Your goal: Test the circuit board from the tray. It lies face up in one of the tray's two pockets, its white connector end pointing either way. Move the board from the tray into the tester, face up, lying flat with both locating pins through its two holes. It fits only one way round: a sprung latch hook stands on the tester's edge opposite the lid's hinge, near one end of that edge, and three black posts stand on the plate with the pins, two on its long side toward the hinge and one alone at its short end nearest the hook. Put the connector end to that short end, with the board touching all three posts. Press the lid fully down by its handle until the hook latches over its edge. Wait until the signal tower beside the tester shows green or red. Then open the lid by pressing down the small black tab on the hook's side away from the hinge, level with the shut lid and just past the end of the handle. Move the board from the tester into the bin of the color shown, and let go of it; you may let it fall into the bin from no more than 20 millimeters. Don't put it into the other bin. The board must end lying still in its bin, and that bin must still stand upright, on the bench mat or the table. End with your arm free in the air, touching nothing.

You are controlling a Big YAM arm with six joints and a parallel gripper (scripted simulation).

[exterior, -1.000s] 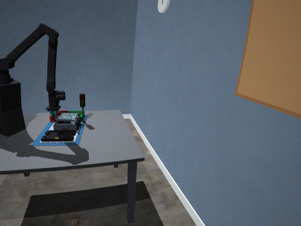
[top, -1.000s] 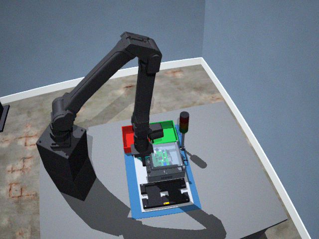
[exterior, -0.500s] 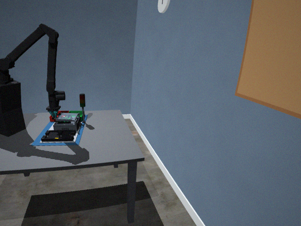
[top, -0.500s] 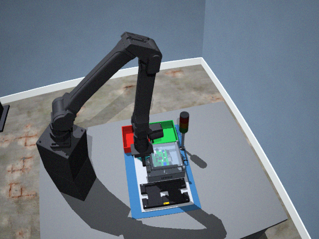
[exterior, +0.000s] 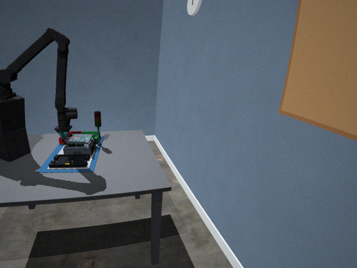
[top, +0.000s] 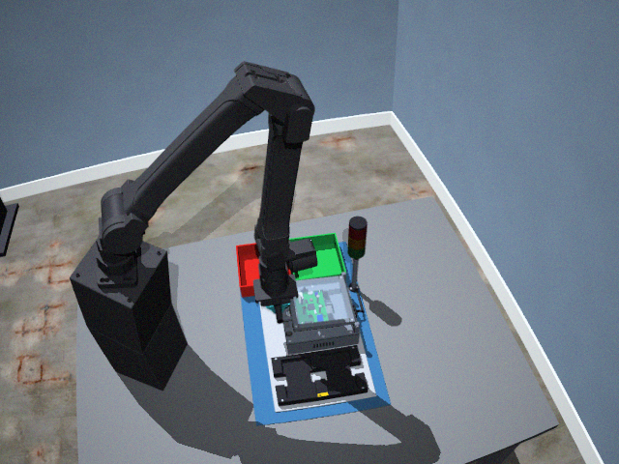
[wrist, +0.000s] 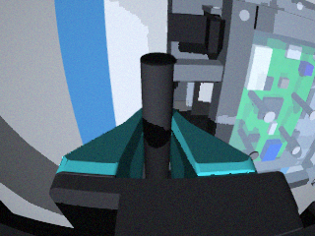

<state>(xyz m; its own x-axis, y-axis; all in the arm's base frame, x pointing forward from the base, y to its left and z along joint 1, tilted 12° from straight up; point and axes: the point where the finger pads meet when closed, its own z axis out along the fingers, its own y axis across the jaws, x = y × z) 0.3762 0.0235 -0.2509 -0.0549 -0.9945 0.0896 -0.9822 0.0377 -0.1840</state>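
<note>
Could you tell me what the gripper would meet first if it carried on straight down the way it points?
The gripper is shut on the lid's black handle; straight on, it likely meets the white sheet beside the tester, though depth is unclear.
</note>
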